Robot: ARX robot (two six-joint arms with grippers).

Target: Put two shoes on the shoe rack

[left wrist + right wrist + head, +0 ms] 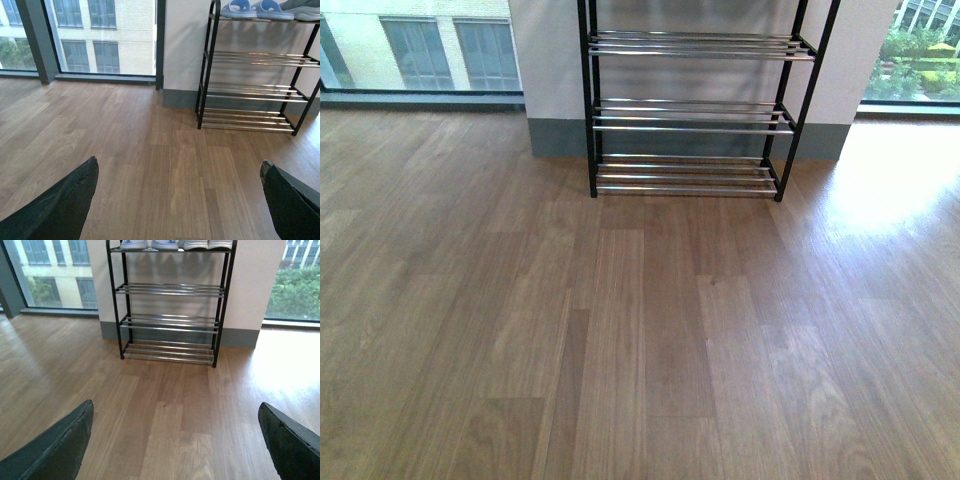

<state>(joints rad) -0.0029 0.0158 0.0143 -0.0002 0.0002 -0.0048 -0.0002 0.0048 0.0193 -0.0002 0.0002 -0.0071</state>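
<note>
Shoe rack (pixel 690 110) is seen against the wall ahead across bare wood floor (pixel 620 330); on its top shelf blue slippers (pixel 255 8) and grey shoes (pixel 207 244) with white soles are partly seen, cropped, so the sneakers cannot be confirmed placed. Left gripper (pixel 177 200) and right gripper (pixel 175 440) are both spread wide and empty. Judged: placement should be verified, with grippers kept clear of the rack bars.
</note>
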